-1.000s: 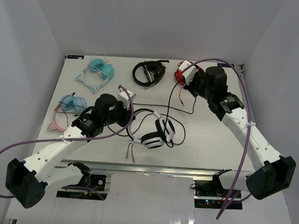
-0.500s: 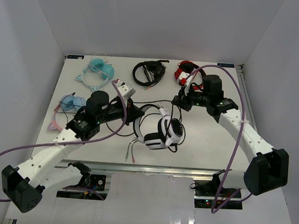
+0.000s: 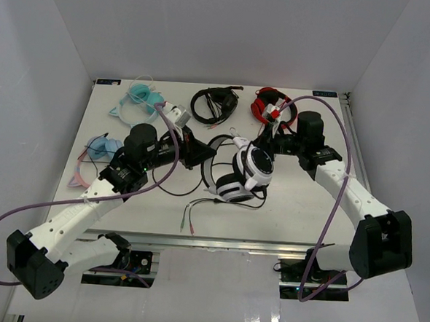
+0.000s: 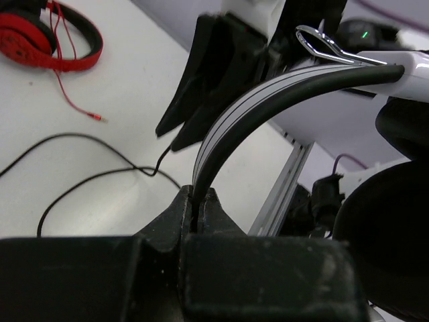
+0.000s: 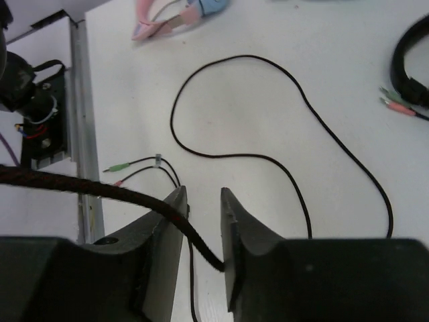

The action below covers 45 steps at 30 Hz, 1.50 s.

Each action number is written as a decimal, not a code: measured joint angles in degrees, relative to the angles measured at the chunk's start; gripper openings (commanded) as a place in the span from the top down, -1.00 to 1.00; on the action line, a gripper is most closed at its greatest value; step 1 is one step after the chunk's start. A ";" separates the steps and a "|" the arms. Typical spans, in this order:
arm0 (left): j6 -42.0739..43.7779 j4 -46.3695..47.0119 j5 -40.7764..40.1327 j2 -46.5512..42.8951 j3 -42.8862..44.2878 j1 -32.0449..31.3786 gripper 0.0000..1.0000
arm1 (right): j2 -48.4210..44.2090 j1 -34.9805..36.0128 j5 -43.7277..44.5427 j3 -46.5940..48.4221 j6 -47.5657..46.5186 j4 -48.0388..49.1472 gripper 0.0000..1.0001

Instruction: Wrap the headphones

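Note:
The white-and-black headphones (image 3: 257, 166) hang above the table's middle, earcups to the right. My left gripper (image 3: 203, 154) is shut on their black headband (image 4: 268, 94), which arcs up out of the pinched fingers (image 4: 196, 194). My right gripper (image 3: 265, 145) is beside the upper earcup. In the right wrist view its jaws (image 5: 202, 194) stand narrowly apart, and a thick braided cord (image 5: 134, 196) runs into the gap and touches one finger. The thin black cable (image 5: 268, 157) loops over the table to the split plugs (image 5: 134, 166), also seen from above (image 3: 187, 221).
All-black headphones (image 3: 213, 104) and red headphones (image 3: 266, 106) lie at the back; the red ones also show in the left wrist view (image 4: 40, 40). Teal cat-ear headphones (image 3: 140, 102) and a blue-pink pair (image 3: 98, 154) lie at the left. A metal rail (image 3: 217, 243) runs along the front edge.
My left gripper has carried the headphones up and to the right. My right gripper has swung from the red headphones down to the white earcups.

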 measured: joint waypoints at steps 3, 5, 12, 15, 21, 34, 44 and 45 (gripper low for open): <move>-3.39 1.58 -0.45 2.19 4.49 0.00 1.00 | 1.18 -0.13 -5.04 -0.26 6.26 6.22 -0.56; -5.74 2.49 -1.10 3.48 7.23 -0.01 1.00 | 2.72 -0.16 -8.21 -0.53 11.79 12.79 -0.68; -13.10 5.05 -8.71 4.68 12.57 -0.13 1.00 | 13.18 0.32 -14.12 -7.33 40.49 49.49 -0.75; -15.31 4.98 -14.91 4.66 14.60 -0.24 1.00 | 15.64 0.74 -14.44 -9.44 46.94 58.06 -0.70; -18.64 2.37 -32.05 4.61 20.46 -0.28 1.00 | 13.55 3.00 -14.10 -13.59 43.87 60.69 0.09; -22.63 -4.15 -56.49 5.79 22.83 -0.22 1.00 | 3.46 11.59 -11.50 -13.53 17.81 32.39 0.84; -2.75 -5.83 -68.19 13.19 24.87 4.16 1.00 | -10.13 12.87 9.49 -7.54 -10.87 -0.25 0.85; -1.82 -5.99 -68.35 14.10 24.38 5.49 1.00 | -11.10 13.91 11.80 -5.77 -13.59 -3.11 0.85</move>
